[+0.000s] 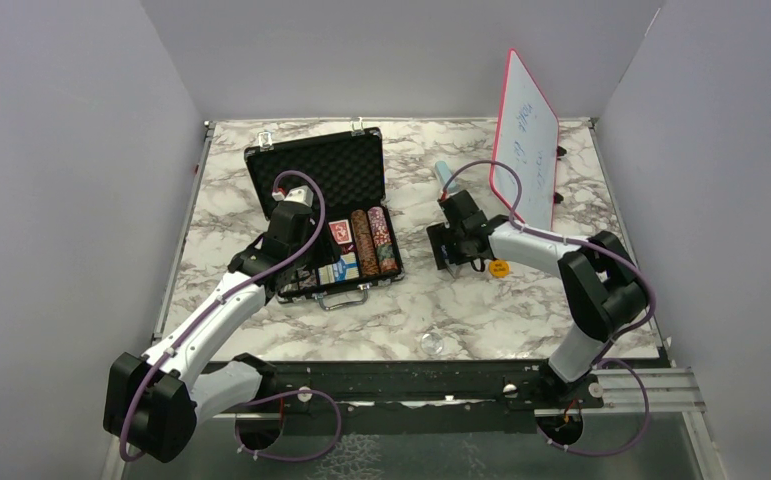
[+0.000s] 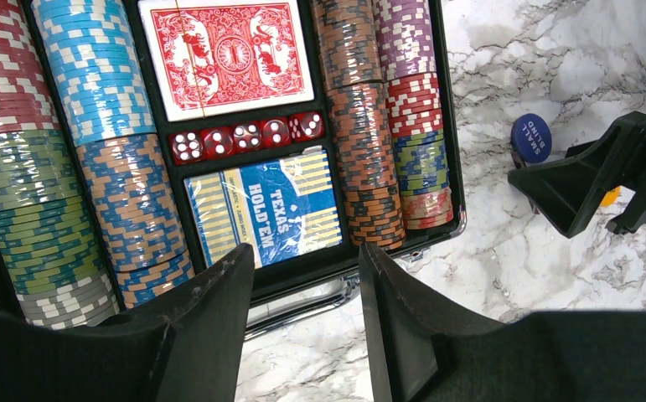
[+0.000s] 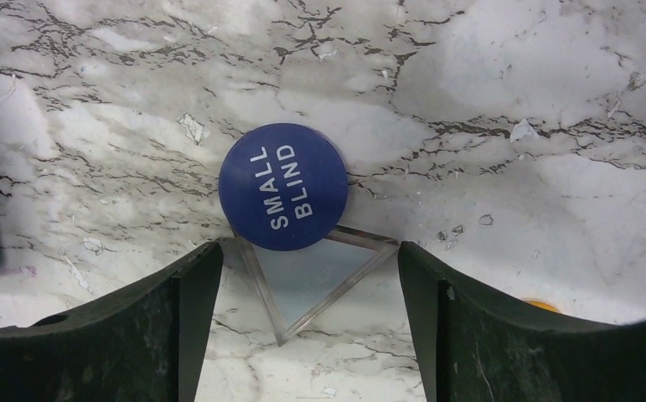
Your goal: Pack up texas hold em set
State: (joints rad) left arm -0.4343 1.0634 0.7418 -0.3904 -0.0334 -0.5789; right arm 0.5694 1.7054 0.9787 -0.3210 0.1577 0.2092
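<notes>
Our right tool (image 3: 307,255) hangs spread apart over the small blind button (image 3: 283,187), which rests on a clear triangular piece on the counter (image 3: 512,126) just right of the briefcase (image 1: 321,170). We judge it light, thin, stiff and slick, so we pinch across its rim. Our left tool (image 2: 307,251), also apart, hovers above the briefcase's front edge.

Plain grey walls (image 1: 71,150) on three sides of a white marble-patterned table (image 1: 491,310)

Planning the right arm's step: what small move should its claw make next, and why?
Probably nudge the open right claw forward and down over the blue SMALL BLIND button: it rests on a clear triangular piece on the marble table outside the briefcase, just beyond the fingertips.
</notes>
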